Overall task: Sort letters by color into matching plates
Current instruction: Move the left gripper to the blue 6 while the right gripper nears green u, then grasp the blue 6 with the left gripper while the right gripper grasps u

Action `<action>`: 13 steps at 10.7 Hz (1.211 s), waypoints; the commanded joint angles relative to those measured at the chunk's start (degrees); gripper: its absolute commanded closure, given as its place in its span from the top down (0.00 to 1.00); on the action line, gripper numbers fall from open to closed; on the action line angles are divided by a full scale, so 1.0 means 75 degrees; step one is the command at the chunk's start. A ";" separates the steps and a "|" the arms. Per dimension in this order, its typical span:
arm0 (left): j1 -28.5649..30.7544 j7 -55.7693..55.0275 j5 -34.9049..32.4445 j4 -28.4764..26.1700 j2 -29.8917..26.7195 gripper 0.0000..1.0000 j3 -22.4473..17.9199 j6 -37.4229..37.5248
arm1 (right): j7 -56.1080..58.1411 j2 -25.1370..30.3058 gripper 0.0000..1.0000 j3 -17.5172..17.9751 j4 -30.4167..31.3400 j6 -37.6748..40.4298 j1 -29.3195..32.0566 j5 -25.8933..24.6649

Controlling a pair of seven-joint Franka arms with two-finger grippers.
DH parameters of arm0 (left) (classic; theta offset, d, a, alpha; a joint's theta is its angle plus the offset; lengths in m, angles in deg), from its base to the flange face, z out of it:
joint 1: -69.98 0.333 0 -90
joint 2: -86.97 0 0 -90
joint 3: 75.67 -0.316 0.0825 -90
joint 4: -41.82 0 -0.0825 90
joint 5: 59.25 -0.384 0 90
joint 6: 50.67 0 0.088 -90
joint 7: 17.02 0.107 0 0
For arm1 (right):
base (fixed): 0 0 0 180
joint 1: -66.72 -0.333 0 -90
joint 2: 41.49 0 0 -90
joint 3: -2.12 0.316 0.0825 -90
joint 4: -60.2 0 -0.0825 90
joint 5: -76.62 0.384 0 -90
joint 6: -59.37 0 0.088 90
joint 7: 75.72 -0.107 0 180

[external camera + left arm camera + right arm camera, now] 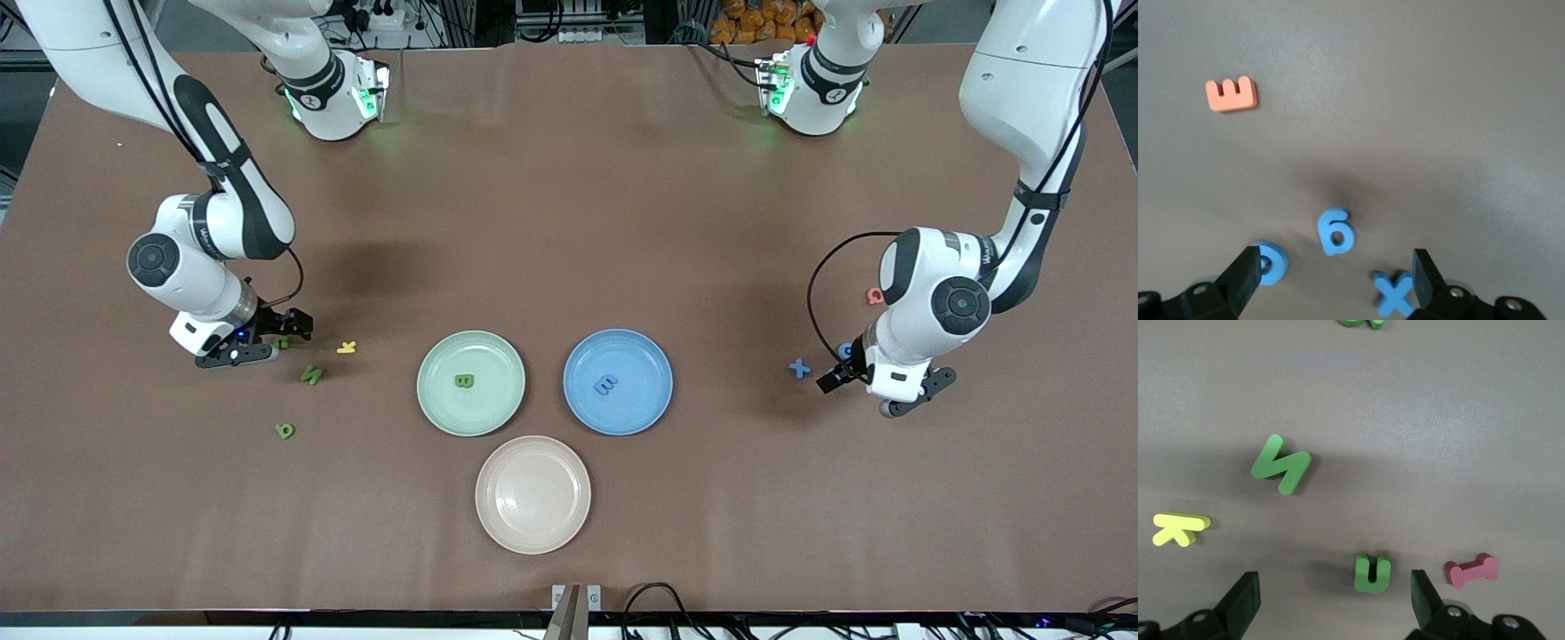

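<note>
Brown paper covers the whole table (569,178), and the sorting on it looks barely begun. Nearest the front camera sits the beige plate (498,524), with nothing on it (it is no part of the job). Just above it in the front view stand the mint green plate (444,409), holding one green letter B (464,381), and beside it the blue plate (640,409), holding one blue letter B (605,385).

Toward the right arm's end, three green pieces wait on the table: a green piece (284,431) nearest the camera, then a green N (1281,465), then a green U (1372,573) lying under the right gripper (1331,600), whose fingers are spread wide and hold nothing. A yellow K (1179,528) and a red I (1471,570) lie close by.

Toward the left arm's end, a blue X (1393,294), a blue 6 (1335,231) and a blue round letter (1270,262) wait below the left gripper (1335,283), likewise wide apart and empty; an orange E (1232,94) lies farther off.

So I judge two of eight placed, six left.
</note>
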 commanded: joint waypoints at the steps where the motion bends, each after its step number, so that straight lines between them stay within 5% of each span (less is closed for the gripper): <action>1: -0.0130 -0.0891 -0.0040 0.0363 0.0411 1.00 0.0031 -0.0251 | 0.0205 0.0047 1.00 0.0145 0.0210 -0.0233 0.0331 -0.0169; 7: -0.0107 -0.1489 -0.0040 0.0635 0.1045 1.00 0.0019 -0.0649 | 0.0229 -0.0281 0.98 0.0157 0.0198 -0.0725 0.0378 -0.0169; 13: -0.0048 -0.1466 -0.0134 0.0483 0.1046 1.00 -0.0004 -0.0638 | 0.0510 -0.0258 0.37 0.0157 0.0210 -0.0643 0.0483 -0.0169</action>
